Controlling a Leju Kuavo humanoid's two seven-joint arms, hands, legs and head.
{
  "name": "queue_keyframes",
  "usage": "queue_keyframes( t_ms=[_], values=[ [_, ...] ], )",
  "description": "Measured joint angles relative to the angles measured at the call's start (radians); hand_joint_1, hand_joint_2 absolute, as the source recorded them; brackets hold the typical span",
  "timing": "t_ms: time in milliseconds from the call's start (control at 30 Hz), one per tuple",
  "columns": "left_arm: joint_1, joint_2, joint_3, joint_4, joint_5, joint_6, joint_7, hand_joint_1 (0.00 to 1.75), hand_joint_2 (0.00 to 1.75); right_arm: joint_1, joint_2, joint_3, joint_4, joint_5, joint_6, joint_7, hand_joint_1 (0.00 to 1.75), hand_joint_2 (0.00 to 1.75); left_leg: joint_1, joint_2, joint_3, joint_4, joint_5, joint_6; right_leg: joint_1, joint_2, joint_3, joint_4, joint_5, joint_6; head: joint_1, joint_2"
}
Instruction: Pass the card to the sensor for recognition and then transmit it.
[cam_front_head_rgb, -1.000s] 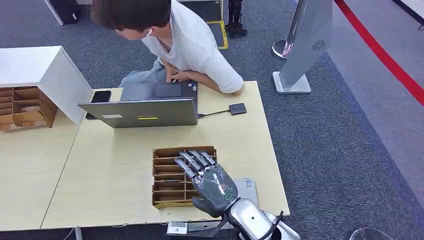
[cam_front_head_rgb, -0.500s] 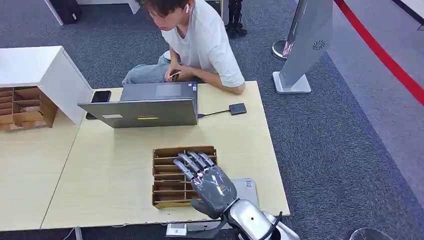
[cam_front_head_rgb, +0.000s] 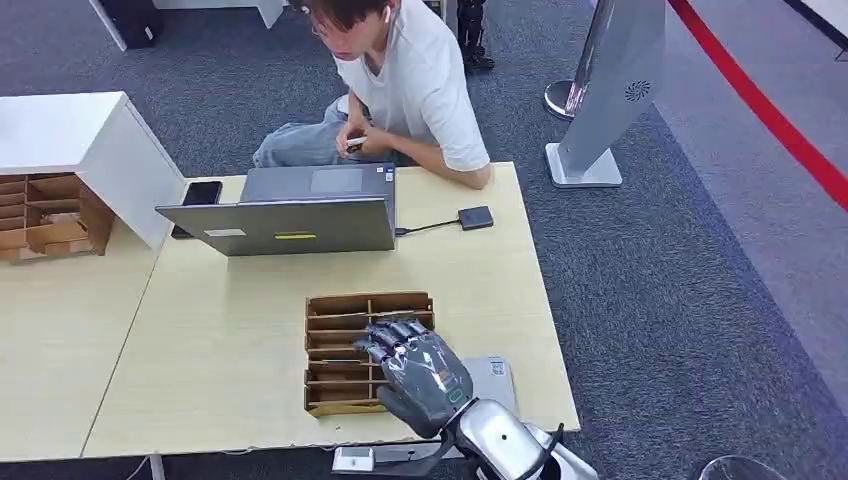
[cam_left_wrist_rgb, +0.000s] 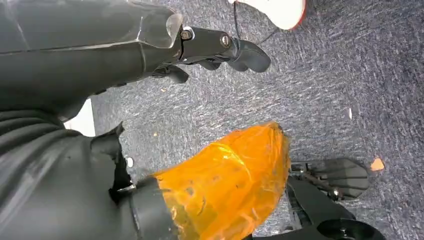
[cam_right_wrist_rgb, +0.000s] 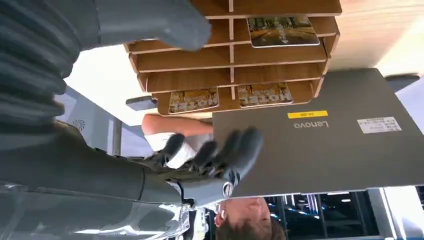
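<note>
Since a second ago the right hand (cam_front_head_rgb: 420, 372) has curled its fingers (cam_front_head_rgb: 390, 335) downward over the wooden card rack (cam_front_head_rgb: 340, 345), where before they lay stretched flat; nothing is held in them that I can see. Cards (cam_right_wrist_rgb: 282, 31) lie in the rack's slots in the right wrist view. Beside the wrist sits a grey sensor pad (cam_front_head_rgb: 494, 376) on the desk (cam_front_head_rgb: 230, 340). Farther off stand a laptop (cam_front_head_rgb: 290, 222), and a person (cam_front_head_rgb: 400, 90) seated behind it. Left hand (cam_left_wrist_rgb: 220, 50) hangs over carpet, fingers open, empty.
</note>
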Motion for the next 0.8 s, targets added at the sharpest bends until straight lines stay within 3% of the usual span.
queue_keyframes(
  t_ms=[133, 300, 800],
  values=[
    [0.0, 0.0, -0.002, 0.0, 0.002, 0.001, 0.0, 0.0, 0.0, 0.0, 0.0, 0.0, 0.01, -0.004, 0.001, 0.002, 0.77, 1.75, 0.0, 0.0, 0.0, 0.0, 0.0, 0.0, 0.0, 0.0, 0.0, 0.0, 0.0, 0.0, 0.0, 0.0],
    [0.0, 0.0, -0.008, 0.002, 0.004, 0.002, 0.0, 0.0, 0.0, 0.001, 0.0, 0.0, 0.022, -0.009, 0.001, 0.006, 0.7, 1.75, 0.0, 0.0, 0.0, 0.0, 0.0, 0.0, 0.0, 0.0, 0.0, 0.0, 0.0, 0.0, 0.0, 0.0],
    [0.0, 0.0, -0.022, 0.002, 0.007, 0.003, 0.002, 0.0, 0.0, 0.003, 0.0, 0.0, 0.049, -0.012, 0.0, 0.014, 0.7, 1.75, 0.0, 0.0, 0.0, 0.0, 0.0, 0.0, 0.0, 0.0, 0.0, 0.0, 0.0, 0.0, 0.0, 0.0]
  ],
)
